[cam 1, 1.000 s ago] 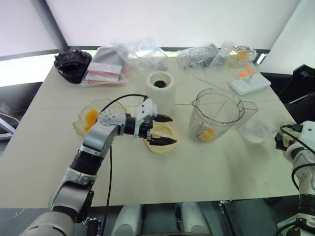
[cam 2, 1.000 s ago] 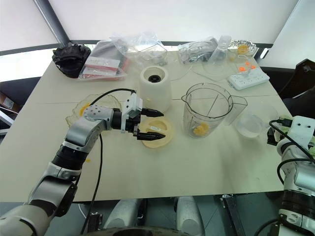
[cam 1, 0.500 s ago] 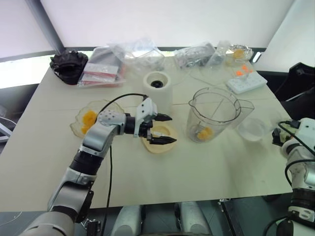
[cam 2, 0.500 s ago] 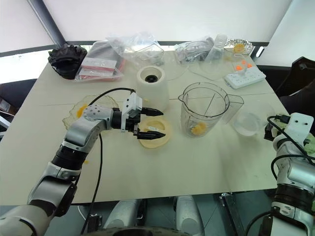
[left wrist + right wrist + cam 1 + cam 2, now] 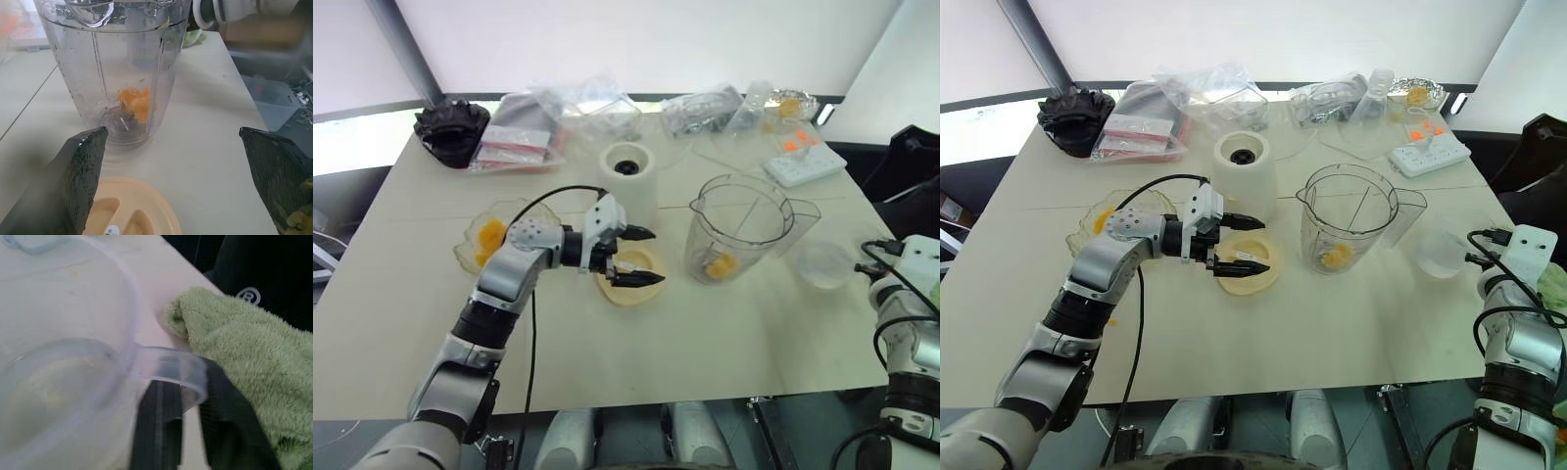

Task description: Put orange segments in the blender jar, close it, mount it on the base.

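Clear plastic blender jar (image 5: 741, 227), orange segments (image 5: 720, 264) inside, is shown mid-table beside the white base (image 5: 629, 179), while the cream lid (image 5: 629, 277) lies below the wide-open left gripper (image 5: 636, 257) for capping, the right gripper (image 5: 188, 423) pinched shut on a small cup's (image 5: 63, 382) handle.

Cream lid (image 5: 629, 275), green cloth (image 5: 244, 362)

bare table (image 5: 636, 352) before blender jar (image 5: 741, 227); base (image 5: 629, 183) and lid (image 5: 628, 277) crowding its left
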Tool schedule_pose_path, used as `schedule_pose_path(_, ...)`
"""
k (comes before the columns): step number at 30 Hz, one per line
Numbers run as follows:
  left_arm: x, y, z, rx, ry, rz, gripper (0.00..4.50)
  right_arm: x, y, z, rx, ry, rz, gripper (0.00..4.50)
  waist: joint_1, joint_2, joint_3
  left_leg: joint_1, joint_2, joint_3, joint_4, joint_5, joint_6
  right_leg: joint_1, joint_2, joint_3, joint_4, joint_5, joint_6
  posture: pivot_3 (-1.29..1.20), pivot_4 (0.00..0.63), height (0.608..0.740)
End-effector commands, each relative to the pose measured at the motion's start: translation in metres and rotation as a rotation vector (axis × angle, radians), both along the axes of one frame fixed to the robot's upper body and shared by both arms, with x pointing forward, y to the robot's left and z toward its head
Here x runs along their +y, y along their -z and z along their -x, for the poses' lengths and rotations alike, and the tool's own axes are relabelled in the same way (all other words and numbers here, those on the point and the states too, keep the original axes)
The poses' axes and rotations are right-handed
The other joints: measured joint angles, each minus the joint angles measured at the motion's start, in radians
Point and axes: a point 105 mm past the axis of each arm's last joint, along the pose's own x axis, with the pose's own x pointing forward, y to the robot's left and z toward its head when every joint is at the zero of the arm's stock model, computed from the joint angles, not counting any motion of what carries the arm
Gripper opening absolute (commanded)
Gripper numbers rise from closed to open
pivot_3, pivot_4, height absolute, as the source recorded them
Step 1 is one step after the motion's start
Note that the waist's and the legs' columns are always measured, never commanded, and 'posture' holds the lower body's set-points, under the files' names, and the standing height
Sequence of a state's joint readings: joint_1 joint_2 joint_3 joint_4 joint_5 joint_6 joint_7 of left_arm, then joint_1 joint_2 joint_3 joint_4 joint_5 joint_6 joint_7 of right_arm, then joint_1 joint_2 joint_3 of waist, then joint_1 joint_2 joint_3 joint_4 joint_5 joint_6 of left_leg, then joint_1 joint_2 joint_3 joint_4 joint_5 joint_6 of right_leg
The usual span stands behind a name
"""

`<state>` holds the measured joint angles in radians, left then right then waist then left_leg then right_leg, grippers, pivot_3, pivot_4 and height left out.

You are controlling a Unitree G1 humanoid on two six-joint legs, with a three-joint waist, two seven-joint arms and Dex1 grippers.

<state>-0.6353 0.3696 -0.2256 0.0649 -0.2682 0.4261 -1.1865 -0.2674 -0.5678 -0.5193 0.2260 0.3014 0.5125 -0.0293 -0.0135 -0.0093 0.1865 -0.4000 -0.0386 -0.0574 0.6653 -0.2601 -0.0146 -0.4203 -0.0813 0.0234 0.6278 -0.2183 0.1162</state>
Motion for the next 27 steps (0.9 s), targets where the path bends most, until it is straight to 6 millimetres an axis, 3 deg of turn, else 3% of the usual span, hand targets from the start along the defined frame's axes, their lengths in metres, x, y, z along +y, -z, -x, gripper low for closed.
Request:
schedule_pose_path(1, -0.001, -0.008, 0.003, -0.032, 0.011, 0.015, 4.5, -0.007, 0.003, 0.007, 0.019, 0.037, 0.018, 0.05, 0.007, 0.0, 0.0, 0.001, 0.0, -0.001, 0.0, 0.0, 0.0, 0.002, 0.0, -0.001, 0.0, 0.0, 0.0, 0.0, 0.15, 0.74)
schedule_pose_path(14, 0.015, -0.011, -0.009, -0.011, -0.124, 0.072, 4.5, 0.002, -0.008, 0.001, -0.146, 0.047, -0.099, 0.05, -0.001, 0.0, 0.0, 0.009, 0.001, -0.002, -0.002, 0.0, 0.0, 0.011, 0.0, -0.001, -0.004, -0.001, -0.001, 0.0, 0.15, 0.74)
schedule_pose_path(20, 0.014, -0.01, -0.009, -0.04, -0.137, 0.077, 4.5, 0.002, -0.027, 0.001, -0.25, 0.052, -0.131, 0.05, 0.0, 0.002, 0.001, 0.009, 0.001, -0.003, -0.002, 0.0, 0.0, 0.011, 0.0, -0.001, -0.005, -0.001, -0.002, 0.0, 0.15, 0.74)
schedule_pose_path(27, 0.012, -0.005, -0.008, -0.084, -0.136, 0.052, 4.5, -0.004, -0.079, 0.008, -0.395, 0.076, -0.11, 0.05, 0.0, 0.004, 0.002, 0.009, 0.001, -0.002, -0.003, 0.0, 0.0, 0.009, 0.0, 0.001, -0.005, -0.001, -0.002, 0.0, 0.15, 0.74)
